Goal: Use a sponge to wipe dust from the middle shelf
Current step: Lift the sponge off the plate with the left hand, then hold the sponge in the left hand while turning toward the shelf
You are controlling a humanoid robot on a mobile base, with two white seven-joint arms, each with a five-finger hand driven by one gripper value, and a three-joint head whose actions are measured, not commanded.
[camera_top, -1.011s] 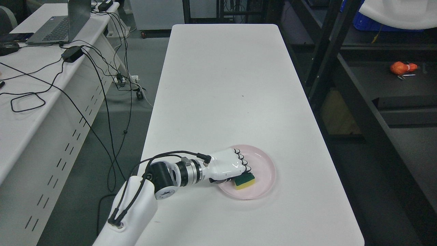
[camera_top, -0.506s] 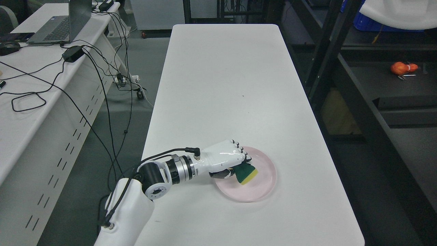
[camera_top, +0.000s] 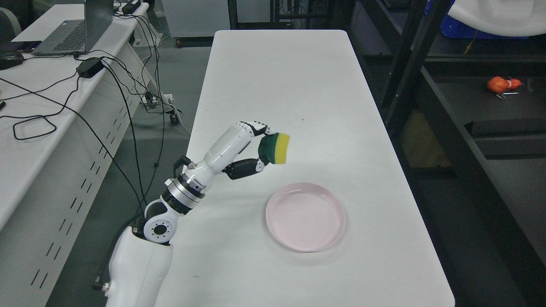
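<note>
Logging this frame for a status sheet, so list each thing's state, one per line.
left hand: shut on sponge, raised above the table
sponge: held, off the plate
pink plate: empty, flat on white table
laptop: open, on side desk

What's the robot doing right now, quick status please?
Left hand shut on sponge, raised above the table. Right hand out of view. Pink plate empty. Black shelf to the right, path clear.

The sponge [camera_top: 276,148] looks porous, soft yellow foam backed by a rough green scouring layer. Below it, the pink plate [camera_top: 305,216] looks smooth, faintly glossy plastic on the matt white surface [camera_top: 281,85]. The robot hand [camera_top: 249,147] has a glossy white plastic shell.
</note>
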